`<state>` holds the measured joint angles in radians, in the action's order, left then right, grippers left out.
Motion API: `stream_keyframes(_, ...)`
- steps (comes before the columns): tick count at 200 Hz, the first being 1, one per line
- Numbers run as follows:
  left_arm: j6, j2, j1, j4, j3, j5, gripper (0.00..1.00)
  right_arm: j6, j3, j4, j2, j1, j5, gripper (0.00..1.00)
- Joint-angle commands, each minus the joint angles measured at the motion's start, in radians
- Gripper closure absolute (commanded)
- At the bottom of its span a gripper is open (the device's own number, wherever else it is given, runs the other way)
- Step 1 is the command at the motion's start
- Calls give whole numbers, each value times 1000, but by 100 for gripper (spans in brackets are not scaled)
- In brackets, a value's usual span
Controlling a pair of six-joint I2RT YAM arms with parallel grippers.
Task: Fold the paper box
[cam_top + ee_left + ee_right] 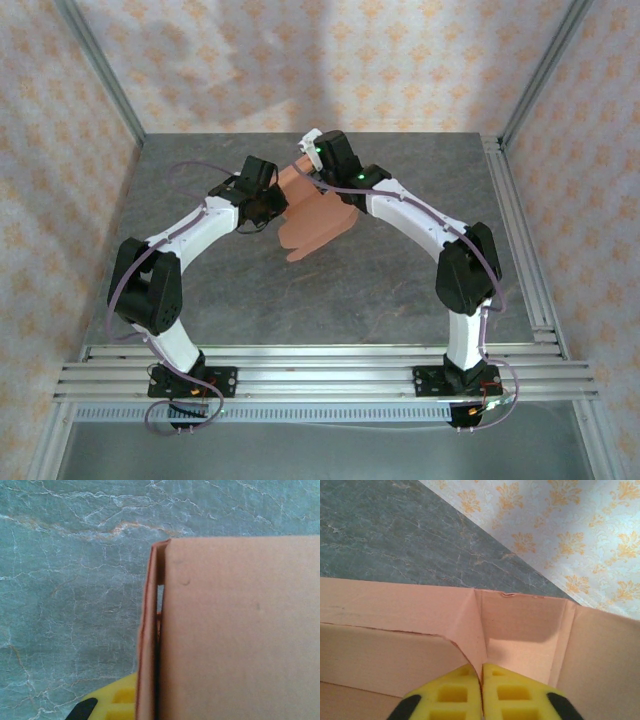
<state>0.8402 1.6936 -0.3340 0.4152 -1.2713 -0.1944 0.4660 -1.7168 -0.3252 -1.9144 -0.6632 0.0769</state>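
Your right pincer (481, 692) is pressed together on an inner wall of the paper box (318, 228) — a folded corner stands just ahead of it. The left pincer (266, 204) is clamped on the opposite edge. The box sits between both over the desk (400, 290), long axis crossways to them — nothing inside.
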Motion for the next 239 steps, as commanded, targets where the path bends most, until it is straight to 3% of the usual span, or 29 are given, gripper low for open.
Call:
stream_keyframes(1,4,-4,0,27,-19,21,100,-23,-6,-19,23,7,-22,78)
stream_keyframes(60,5,1,8,21,-15,19,100,-145,107,29,168,51,-223,72)
stream_keyframes(98,-43,2,14,10,-13,2,100,-286,242,136,333,137,-424,62)
stream_keyframes(138,-144,-11,28,-88,33,-76,100,-508,322,233,440,272,-506,58)
stream_keyframes(170,-162,-46,41,-213,91,-176,100,-567,330,210,430,384,-548,57)
stream_keyframes(207,-202,-61,42,-268,107,-222,100,-472,291,104,357,396,-637,57)
stream_keyframes(239,-203,-65,41,-314,118,-251,100,-460,245,74,280,396,-726,71)
